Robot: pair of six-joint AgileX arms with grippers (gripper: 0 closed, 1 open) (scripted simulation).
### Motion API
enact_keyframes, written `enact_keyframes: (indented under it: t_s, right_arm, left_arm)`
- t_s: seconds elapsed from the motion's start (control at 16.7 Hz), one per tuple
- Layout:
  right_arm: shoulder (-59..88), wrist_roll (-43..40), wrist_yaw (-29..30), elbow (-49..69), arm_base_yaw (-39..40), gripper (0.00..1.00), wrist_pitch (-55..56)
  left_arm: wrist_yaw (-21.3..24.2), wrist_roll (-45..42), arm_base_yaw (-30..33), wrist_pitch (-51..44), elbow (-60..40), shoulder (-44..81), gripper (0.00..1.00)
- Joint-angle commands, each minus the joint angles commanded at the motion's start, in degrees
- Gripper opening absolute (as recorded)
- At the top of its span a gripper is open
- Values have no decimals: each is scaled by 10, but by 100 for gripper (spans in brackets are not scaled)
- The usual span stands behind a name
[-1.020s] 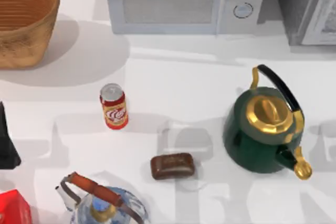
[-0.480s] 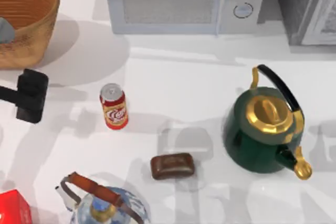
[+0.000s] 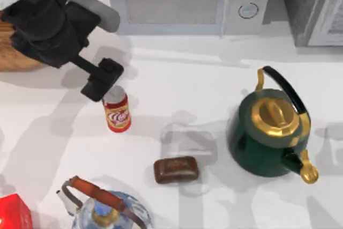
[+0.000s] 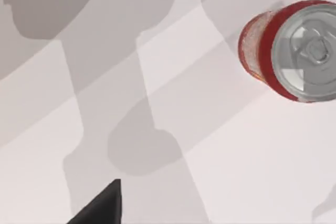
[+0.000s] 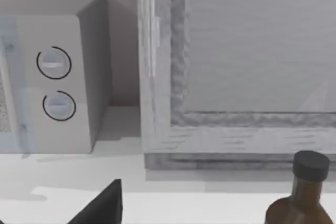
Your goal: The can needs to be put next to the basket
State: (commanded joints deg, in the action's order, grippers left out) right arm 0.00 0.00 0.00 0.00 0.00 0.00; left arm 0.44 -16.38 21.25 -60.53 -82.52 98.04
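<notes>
With the left gripper (image 3: 102,81) poised just beside the upright can (image 3: 117,109), left of the surface's middle, whether its jaws are spread I cannot tell; it should centre over the silver top, then descend squarely toward the basket (image 3: 16,57) task.

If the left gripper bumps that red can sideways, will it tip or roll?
Probably tips: the can stands upright, tall and narrow, on the smooth table. Once down, its round body would likely roll. The left gripper hovers at its top.
</notes>
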Motion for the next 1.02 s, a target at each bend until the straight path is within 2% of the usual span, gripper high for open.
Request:
enact_keyframes:
  t_s: [0.24, 0.42, 0.84, 1.02]
  right_arm:
    - [0, 0, 0, 0, 0, 100, 0]
    - [0, 0, 0, 0, 0, 100, 0]
    - [0, 0, 0, 0, 0, 100, 0]
    - [0, 0, 0, 0, 0, 100, 0]
  left_arm:
    - [-2, -27, 34, -87, -133, 142, 100]
    - [-3, -38, 47, -122, -188, 198, 100]
    - [-4, -40, 47, -124, -193, 206, 100]
    - [-4, -41, 48, -84, -158, 214, 100]
